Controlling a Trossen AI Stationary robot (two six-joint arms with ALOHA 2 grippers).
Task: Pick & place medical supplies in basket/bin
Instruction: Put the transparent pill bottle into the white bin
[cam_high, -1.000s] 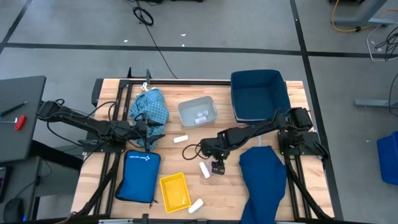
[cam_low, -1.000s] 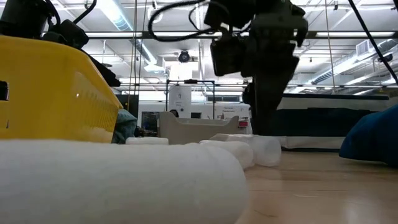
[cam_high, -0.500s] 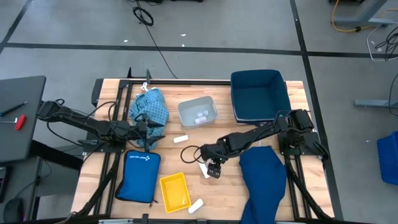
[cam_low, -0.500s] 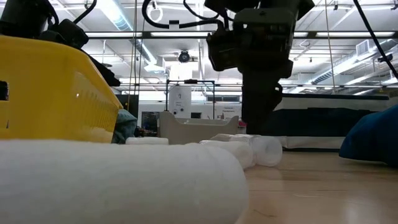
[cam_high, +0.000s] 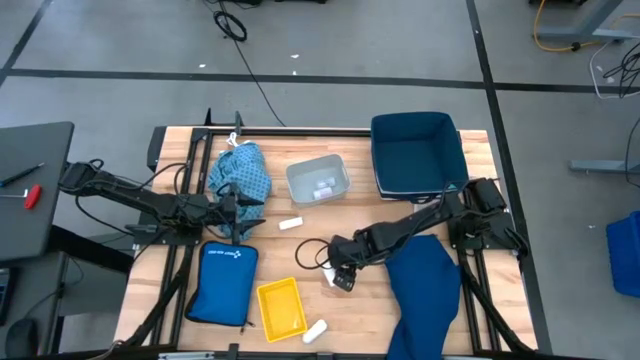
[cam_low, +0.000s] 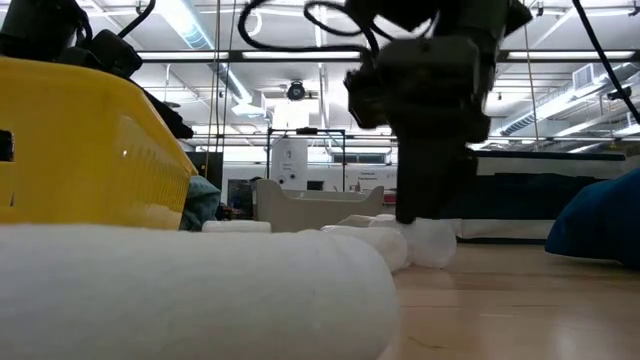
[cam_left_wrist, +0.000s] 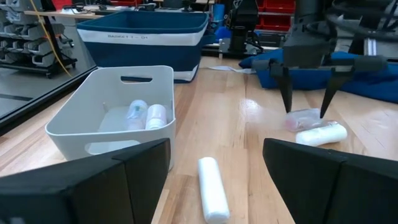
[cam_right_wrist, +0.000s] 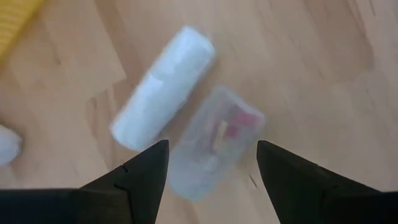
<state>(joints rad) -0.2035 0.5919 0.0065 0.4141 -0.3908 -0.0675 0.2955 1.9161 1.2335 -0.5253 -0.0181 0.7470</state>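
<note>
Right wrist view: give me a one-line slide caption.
Open right pincer poised over a clear vial lying beside a white roll on the wooden table.

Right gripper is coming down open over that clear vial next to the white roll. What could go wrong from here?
1. The clear vial lies touching or nearly touching a white roll; the right gripper, open and straddling the vial, may catch or nudge the roll as it closes.
2. The vial is small and round, so it may roll or squirt out from between the fingers.
3. The fingertips look close to the table; descending further may scrape it.
</note>
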